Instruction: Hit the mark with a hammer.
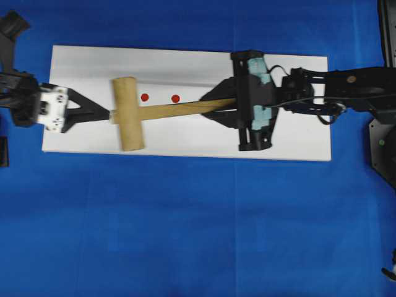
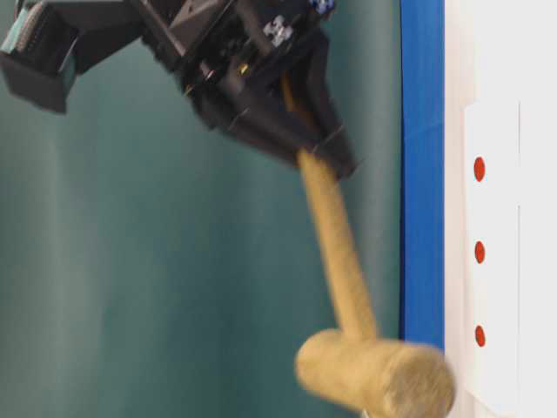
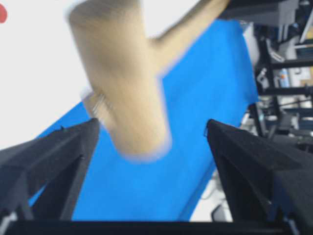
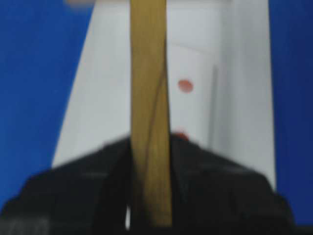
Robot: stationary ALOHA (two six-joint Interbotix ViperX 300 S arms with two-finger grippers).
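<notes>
No brand, label or legible writing on anything in view. Right gripper [image 1: 230,106] is clamped on the hammer [image 1: 133,114] by the far end of its slim handle; in the right wrist view the handle runs straight out from between the closed jaws, and the fingertips themselves are lost in dark blur. Hammer head lies well out from those jaws, crosswise to the handle, over the white board [image 1: 185,62]. Left gripper [image 1: 106,115] has its jaws spread wide, holding nothing; in the left wrist view both black fingers [image 3: 58,152] stand apart with the head hanging in the gap ahead of them, not touching either. From overhead the left fingertips sit just beside the near side of the head; contact cannot be told. Head is motion-blurred in the left wrist and table-level views, and its lower end is cut off by the frame edge at table level. Whether the head rests on the board or hangs above it is unclear. Two red dots [image 1: 145,97] show overhead just past the head, beside the handle; the table-level view shows three in a row. Blue cloth [image 1: 185,235] surrounds the board.
</notes>
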